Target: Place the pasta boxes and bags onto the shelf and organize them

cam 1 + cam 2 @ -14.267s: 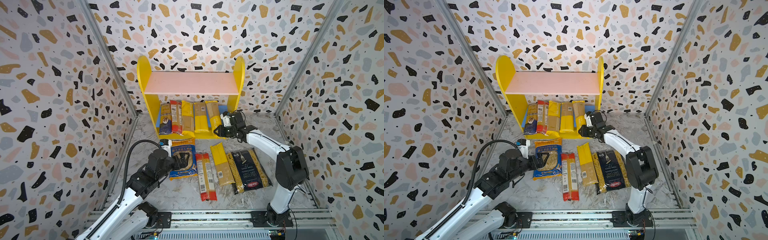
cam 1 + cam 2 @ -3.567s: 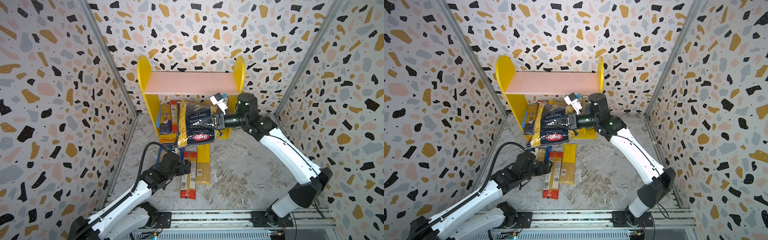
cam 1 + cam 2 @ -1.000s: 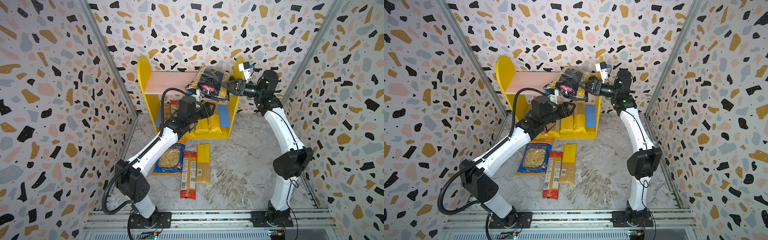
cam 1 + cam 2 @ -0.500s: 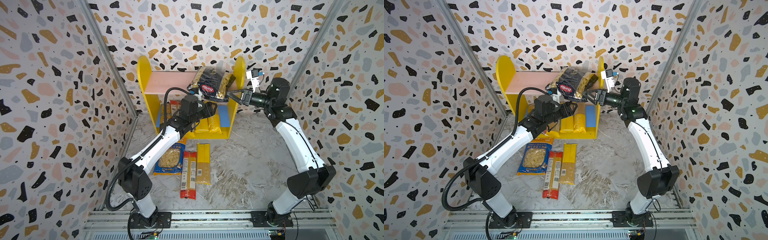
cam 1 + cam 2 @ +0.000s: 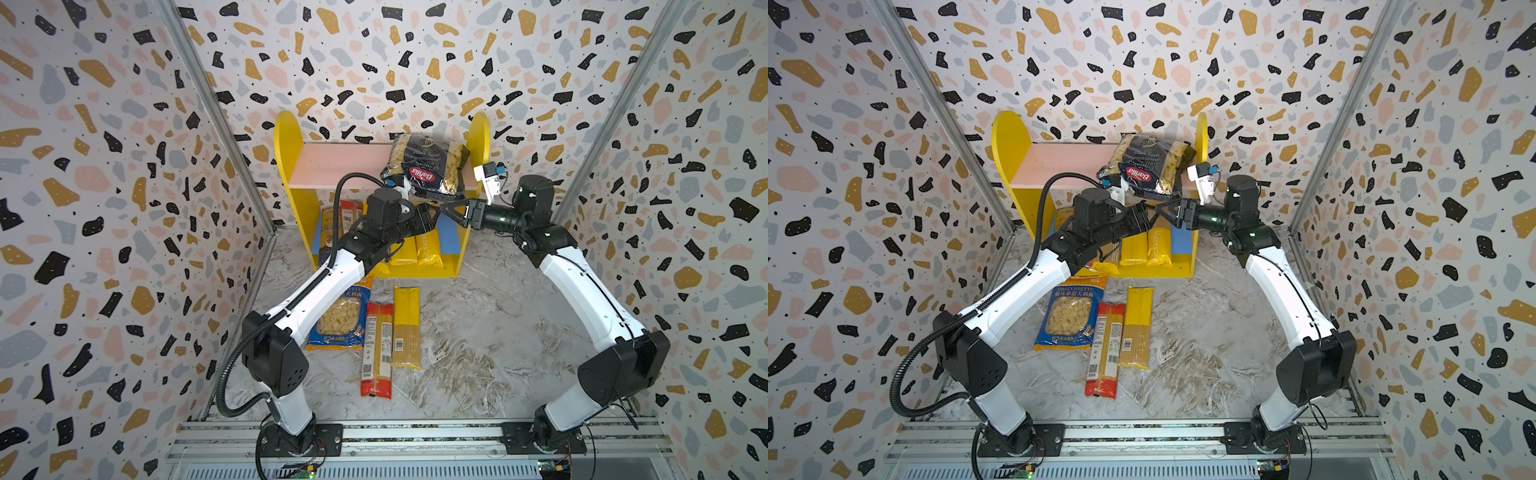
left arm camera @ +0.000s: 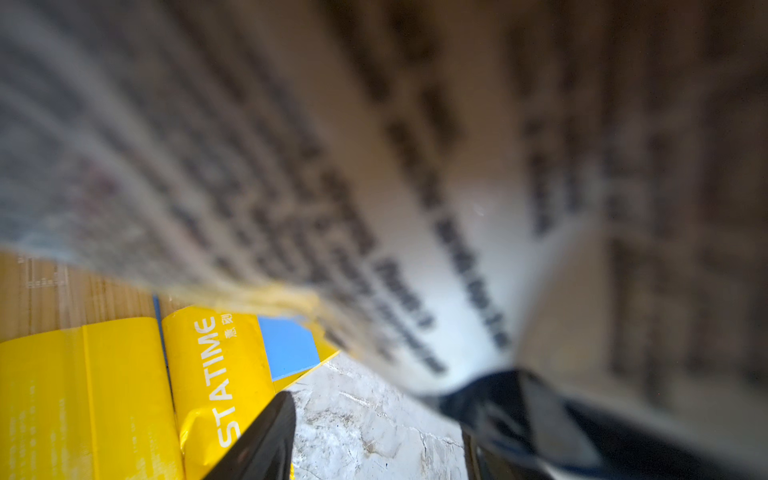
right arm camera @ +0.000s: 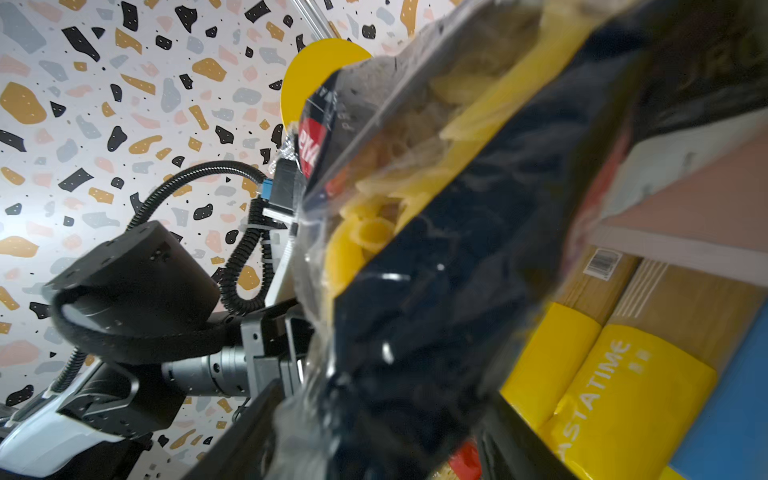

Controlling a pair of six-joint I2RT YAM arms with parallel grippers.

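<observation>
While the Barilla bag [image 5: 428,168] lies on the right end of the pink upper board [image 5: 340,166] of the shelf [image 5: 286,166], its logo end hanging over the front edge, both sets of fingers sit just beneath that overhang, tips nearly meeting. The left fingers [image 5: 430,217] stand apart. In the left wrist view one black finger shows with bare marbled counter [image 6: 365,428] in the gap beside it and nothing held, while a blurred printed surface, too near to read, looms above. The right fingers [image 5: 1167,210] spread in a V in both top views. In the right wrist view the bag's dark end fills the space between them, and I cannot tell whether either finger touches the plastic. Just beyond and below the fingertips, the shelved yellow packs [image 5: 428,249] lie flat side by side on the blue lower board [image 5: 451,239]. A shelved red pack [image 5: 347,212] lies further along, behind the left arm [image 5: 332,278]. Well below the left fingers, on the counter in front of the shelf, lie the Orecchiette bag [image 5: 340,320], a red spaghetti pack [image 5: 378,349] and a yellow spaghetti pack [image 5: 407,328]. They lie flat and side by side, the Orecchiette bag partly under the left arm
</observation>
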